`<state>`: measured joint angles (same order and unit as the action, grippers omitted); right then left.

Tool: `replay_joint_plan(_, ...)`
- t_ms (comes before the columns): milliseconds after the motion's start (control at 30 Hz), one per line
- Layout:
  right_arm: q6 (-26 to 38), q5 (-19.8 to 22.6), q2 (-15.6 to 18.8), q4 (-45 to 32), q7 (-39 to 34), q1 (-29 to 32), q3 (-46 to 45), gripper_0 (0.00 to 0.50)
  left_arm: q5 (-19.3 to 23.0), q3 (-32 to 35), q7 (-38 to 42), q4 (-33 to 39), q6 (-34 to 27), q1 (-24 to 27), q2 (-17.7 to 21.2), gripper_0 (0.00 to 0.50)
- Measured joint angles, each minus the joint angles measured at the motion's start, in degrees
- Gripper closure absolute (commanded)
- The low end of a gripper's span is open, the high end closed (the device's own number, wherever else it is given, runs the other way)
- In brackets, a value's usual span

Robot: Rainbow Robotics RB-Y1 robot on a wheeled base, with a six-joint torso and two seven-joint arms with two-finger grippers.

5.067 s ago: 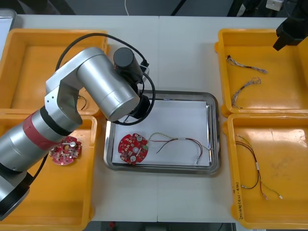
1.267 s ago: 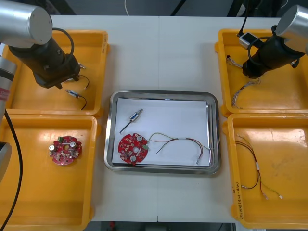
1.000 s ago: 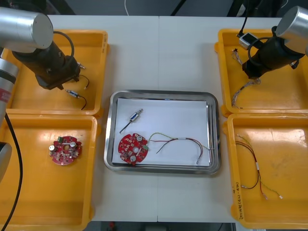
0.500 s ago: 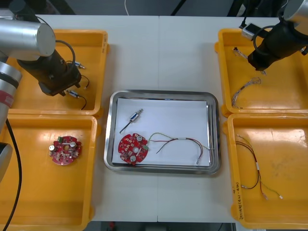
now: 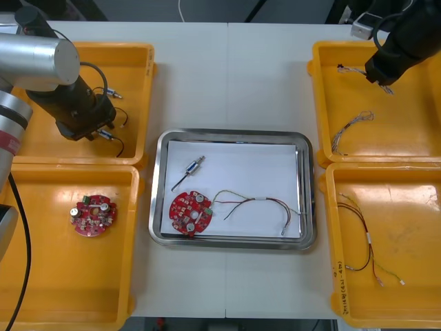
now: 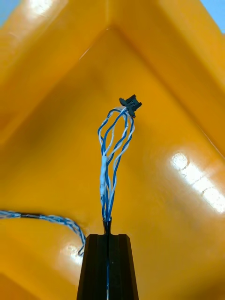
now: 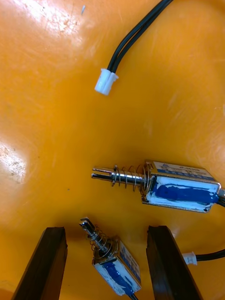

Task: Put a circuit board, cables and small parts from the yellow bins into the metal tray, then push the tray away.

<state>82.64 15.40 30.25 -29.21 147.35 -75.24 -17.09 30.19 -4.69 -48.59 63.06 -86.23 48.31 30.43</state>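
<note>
My left gripper (image 5: pixel 91 129) hangs low in the far left yellow bin (image 5: pixel 41 69). It is open (image 7: pixel 107 232), and a small metal part (image 7: pixel 117 262) with a spring lies between its fingers, touching neither. A second small metal part (image 7: pixel 180 187) lies just beyond. My right gripper (image 5: pixel 380 74) is above the far right yellow bin (image 5: pixel 413 131), shut (image 6: pixel 108 236) on a twisted blue and white cable (image 6: pixel 111 154) that hangs clear of the bin floor. The metal tray (image 5: pixel 233 243) holds a red circuit board (image 5: pixel 191 212), a small metal part (image 5: pixel 193 166) and a red and yellow cable (image 5: pixel 258 202).
Another blue and white cable (image 5: pixel 351 126) lies in the far right bin. The near right bin (image 5: pixel 413 303) holds red and yellow cables (image 5: pixel 362 238). A circuit board (image 5: pixel 93 216) lies in the near left bin. A black cable with a white plug (image 7: pixel 107 82) lies by the left fingers.
My right gripper has lifted the blue and white cable. My left gripper has moved from the metal tray down to the small parts and its fingers have opened.
</note>
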Motion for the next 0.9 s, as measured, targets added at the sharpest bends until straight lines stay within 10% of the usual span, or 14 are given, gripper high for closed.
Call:
replay_joint_plan(233,8.2,-0.2,0.4,-6.1,-2.5,0.0,0.0,0.5,0.8,-1.2,0.0,0.0,0.0,0.0,0.0,0.492)
replay_joint_plan(900,27.0,1.3,0.4,-38.7,-4.2,8.7,0.2,0.5,1.4,-0.8,0.0,2.3,-2.8,0.5,0.1,0.499)
